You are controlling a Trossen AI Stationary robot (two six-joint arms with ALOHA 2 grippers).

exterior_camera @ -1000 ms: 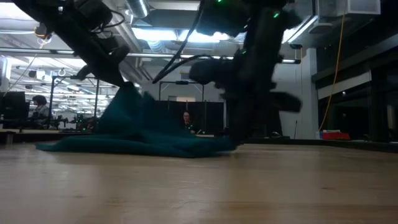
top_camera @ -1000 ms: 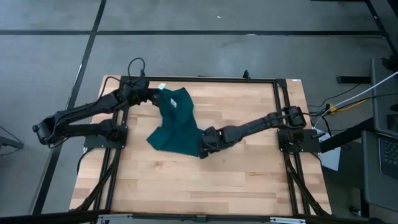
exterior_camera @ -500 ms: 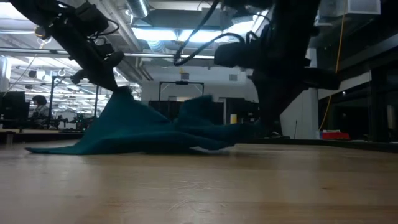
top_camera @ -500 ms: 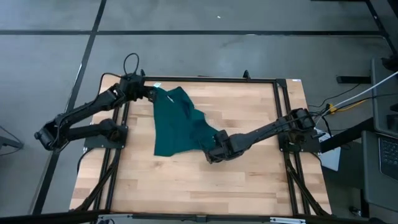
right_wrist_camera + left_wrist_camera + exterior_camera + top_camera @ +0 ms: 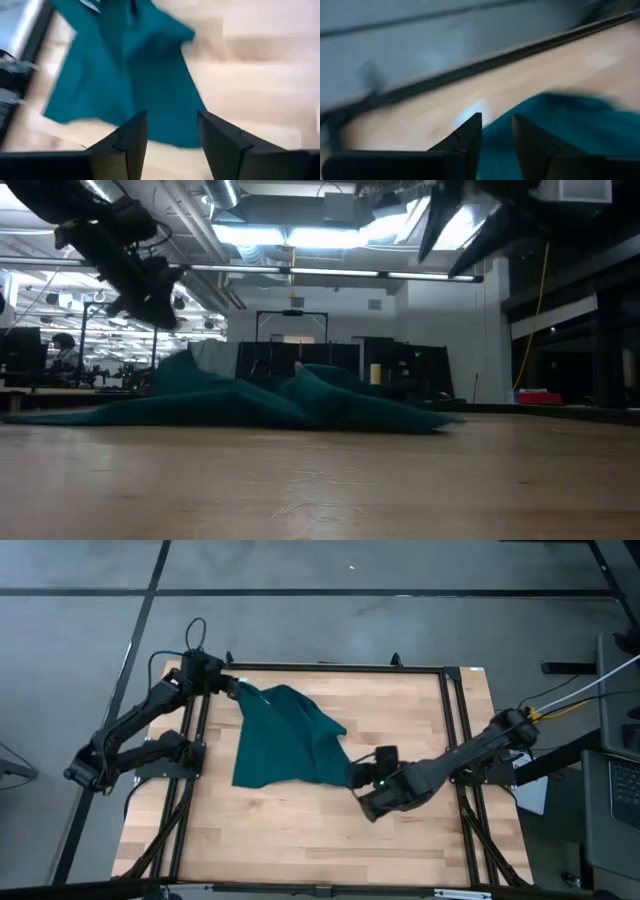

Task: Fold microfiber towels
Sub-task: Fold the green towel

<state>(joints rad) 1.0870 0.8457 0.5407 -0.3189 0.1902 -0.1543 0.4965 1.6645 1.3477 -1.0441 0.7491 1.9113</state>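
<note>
The dark teal microfiber towel (image 5: 285,735) lies loosely spread on the wooden table, with low ridges across its middle (image 5: 250,402). My left gripper (image 5: 232,683) hovers open just off the towel's far-left corner. The left wrist view shows teal cloth (image 5: 560,125) past its parted fingers. In the low view it (image 5: 150,295) stands above the cloth. My right gripper (image 5: 358,778) is open by the towel's near-right corner and raised well above it (image 5: 455,225). The cloth (image 5: 125,65) lies beyond its fingers.
A black metal frame (image 5: 320,668) runs along the table's far, left and right sides. Bare wood (image 5: 300,840) stretches from the towel to the near edge. In the room beyond the table a person (image 5: 65,350) sits far off at the left.
My left gripper has gone toward the far-left corner and my right gripper toward the near-right, drawing the bunched towel out between them. Both have then opened and let go, and the right one has risen. The towel has dropped and lies spread out.
</note>
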